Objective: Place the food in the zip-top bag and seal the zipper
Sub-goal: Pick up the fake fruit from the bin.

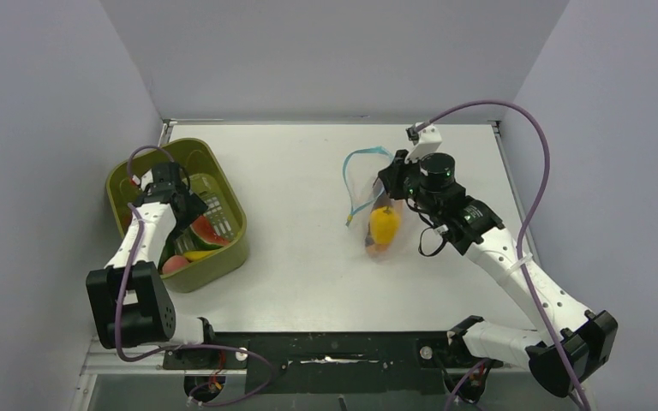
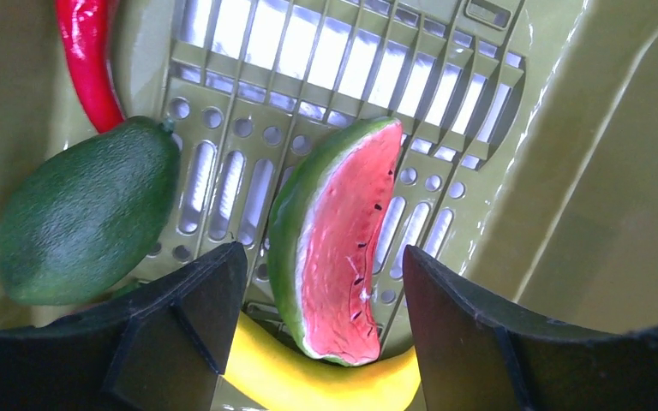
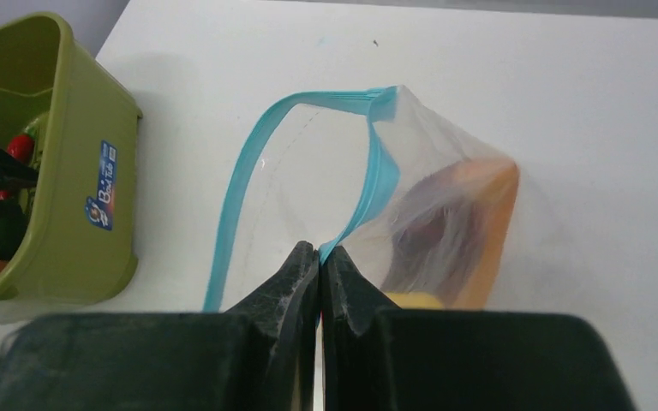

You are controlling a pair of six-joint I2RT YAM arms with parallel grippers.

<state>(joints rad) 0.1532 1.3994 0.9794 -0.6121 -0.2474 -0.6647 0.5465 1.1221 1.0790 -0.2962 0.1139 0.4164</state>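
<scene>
My left gripper (image 2: 321, 295) is open inside the olive-green bin (image 1: 141, 167), its fingers either side of a watermelon slice (image 2: 338, 244) that rests on a yellow banana (image 2: 308, 377). A dark green avocado (image 2: 86, 223) and a red chilli (image 2: 90, 60) lie to the left. My right gripper (image 3: 320, 257) is shut on the light-blue zipper (image 3: 377, 184) of the clear zip-top bag (image 3: 445, 223), holding its mouth open. A yellow pepper (image 1: 384, 224) and orange food lie in the bag (image 1: 377, 205).
The bin (image 3: 60, 171) stands at the table's left, with a peach toy (image 1: 175, 265) at its near end. The bag lies right of the table's centre. The table's back edge and side walls are close.
</scene>
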